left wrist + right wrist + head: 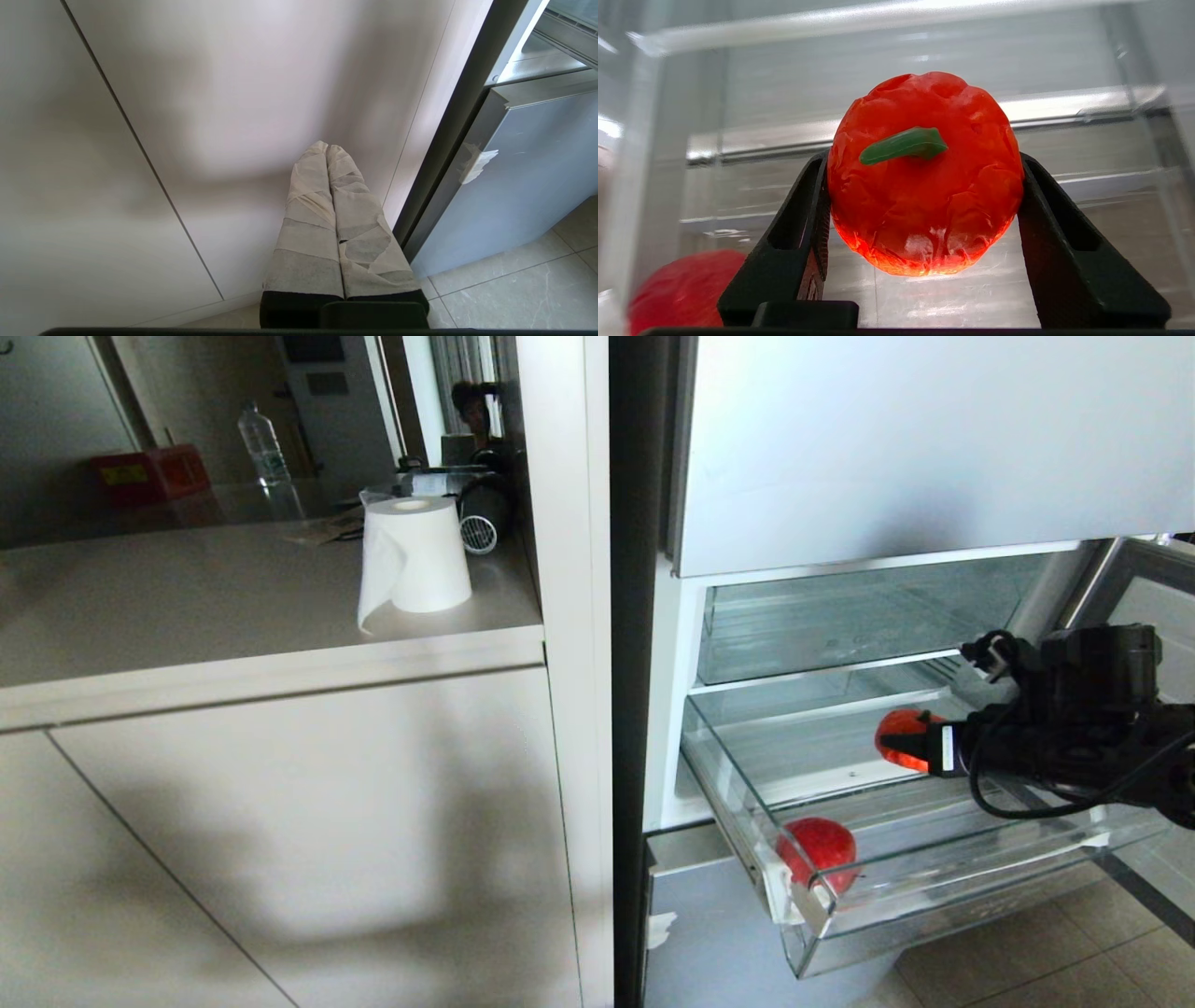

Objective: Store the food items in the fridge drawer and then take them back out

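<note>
Right gripper clamps the orange-red ribbed food item, green stem facing the wrist camera, one black finger on each side. Head view: held at centre right of frame, above the pulled-out clear fridge drawer. Red food item sits in the drawer's front corner, lower centre-right. Left gripper, taped fingers pressed together, faces the pale cabinet door.

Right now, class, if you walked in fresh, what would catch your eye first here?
The right gripper holds an orange-red ribbed toy fruit with a green stem above the open clear fridge drawer. A red toy fruit lies in the drawer's front corner. A white paper roll stands on the counter left of the fridge.
</note>
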Controlling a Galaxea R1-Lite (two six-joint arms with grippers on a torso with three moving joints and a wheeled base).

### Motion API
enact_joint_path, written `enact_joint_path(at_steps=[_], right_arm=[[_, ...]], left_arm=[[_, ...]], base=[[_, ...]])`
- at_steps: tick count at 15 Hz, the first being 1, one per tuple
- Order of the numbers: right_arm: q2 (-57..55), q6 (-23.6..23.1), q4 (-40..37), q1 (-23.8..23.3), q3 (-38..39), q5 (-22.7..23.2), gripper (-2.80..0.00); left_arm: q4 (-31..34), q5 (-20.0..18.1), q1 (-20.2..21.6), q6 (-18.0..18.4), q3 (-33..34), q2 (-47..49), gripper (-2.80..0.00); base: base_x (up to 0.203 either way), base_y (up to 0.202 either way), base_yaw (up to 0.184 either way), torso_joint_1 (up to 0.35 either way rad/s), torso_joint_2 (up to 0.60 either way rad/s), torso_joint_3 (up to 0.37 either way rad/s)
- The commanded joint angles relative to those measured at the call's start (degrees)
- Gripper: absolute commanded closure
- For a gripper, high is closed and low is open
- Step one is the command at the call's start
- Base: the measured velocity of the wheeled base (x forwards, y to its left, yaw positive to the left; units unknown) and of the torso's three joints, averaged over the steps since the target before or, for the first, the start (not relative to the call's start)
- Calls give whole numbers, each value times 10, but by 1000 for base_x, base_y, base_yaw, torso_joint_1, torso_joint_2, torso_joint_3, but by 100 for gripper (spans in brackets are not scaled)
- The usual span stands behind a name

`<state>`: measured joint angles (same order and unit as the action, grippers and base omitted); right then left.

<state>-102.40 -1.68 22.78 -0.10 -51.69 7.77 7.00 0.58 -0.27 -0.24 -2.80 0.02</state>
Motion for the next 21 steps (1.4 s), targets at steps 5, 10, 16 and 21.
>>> enact_joint_path(at_steps=[5,10,16,21], right_arm=[[-68,1,5,0,-18,1,-280],[-37,3,5,3,-17,-3,-280],[192,6,-11,12,72,-26,0],[350,13,-18,17,245,-69,0]], left_arm=[[0,0,0,0,0,1,0],[0,0,0,0,0,0,0],[0,0,0,0,0,0,0],[0,0,0,0,0,0,0]], base=[[0,0,0,0,0,0],[0,0,0,0,0,0],[0,0,0,0,0,0],[0,0,0,0,0,0]])
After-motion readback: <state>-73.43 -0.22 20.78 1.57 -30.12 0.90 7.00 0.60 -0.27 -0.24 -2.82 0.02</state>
